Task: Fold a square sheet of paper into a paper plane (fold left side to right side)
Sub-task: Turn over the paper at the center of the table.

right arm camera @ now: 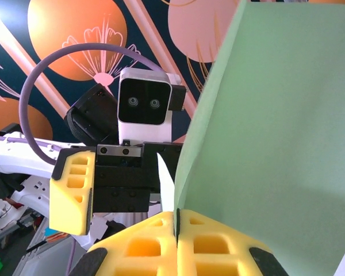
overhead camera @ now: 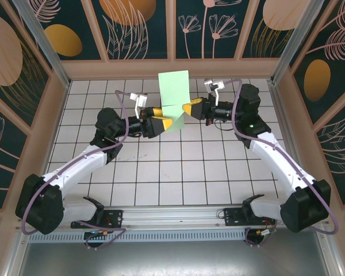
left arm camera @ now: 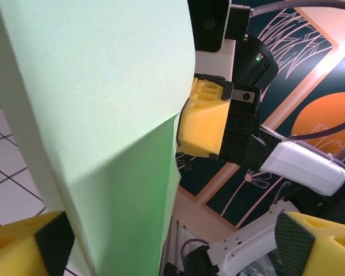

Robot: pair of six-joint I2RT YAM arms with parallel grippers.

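White tiles ruled with dark lines cover the surface point(overhead camera: 218, 172), and above its far middle the sheet of paper point(overhead camera: 173, 86) stands upright in the air, lifted clear of the tiles. It is pale green and plain. A soft bend runs across it, so the upper part catches the light while the lower part falls into shade.

The sheet looks very light and thin, but with enough stiffness to hold itself up. Held at one point it will likely bend, twist or swing with any quick move. It should crease wherever it is pinched hard and could tear if the two arms pull against each other. The best hold is probably close to an edge or corner, with a second hold on the opposite edge so the left side can be carried over to the right without sagging.

The right gripper point(right arm camera: 177, 221) has its yellow fingers pressed together on the sheet's right edge, and this grip alone carries the paper. The left gripper point(overhead camera: 168, 118) stands with its fingers wide apart. The sheet passes between them, close beside one pad, but I cannot tell whether it touches. Patterned walls point(overhead camera: 138, 29) with flowers and orange discs close in the surface.
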